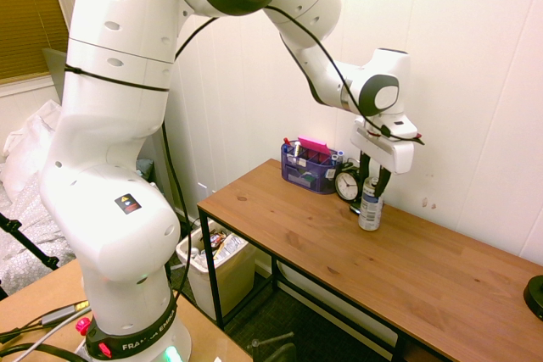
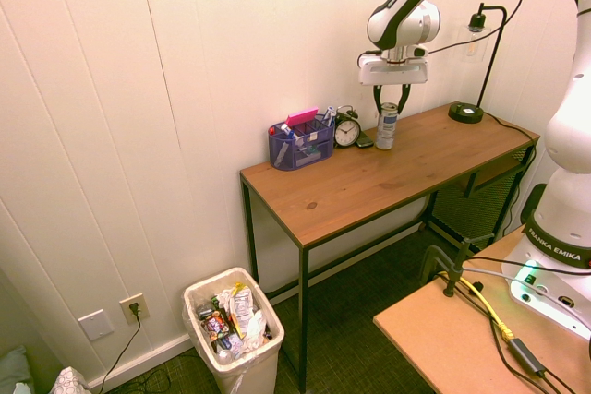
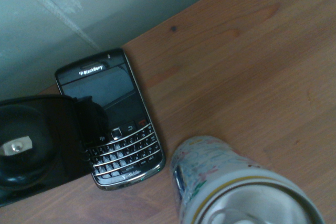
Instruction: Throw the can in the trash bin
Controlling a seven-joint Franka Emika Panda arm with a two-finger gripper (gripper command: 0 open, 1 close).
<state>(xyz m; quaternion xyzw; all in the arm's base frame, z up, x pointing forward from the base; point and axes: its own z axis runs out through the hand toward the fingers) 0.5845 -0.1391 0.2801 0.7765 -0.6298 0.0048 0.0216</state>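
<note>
One bin (image 1: 222, 281): floor, by table's (image 1: 339, 273) short edge; litter inside.
Can (image 1: 371, 209): table, toward wall edge.
Gripper (image 1: 373, 184): jaws closing on can.
Clock (image 1: 347, 184): beside can.
Organizer (image 1: 309, 169): near table's wall-side corner.

Can (image 2: 387, 128): slim, silver-grey with blue label, metal top with pull tab; upright on worktop, right of centre in second exterior view, lower right in wrist view. Trash bin (image 2: 261, 369): off-white, rectangular, open, mixed litter inside; upright on floor, lower left of centre in second exterior view.
</note>
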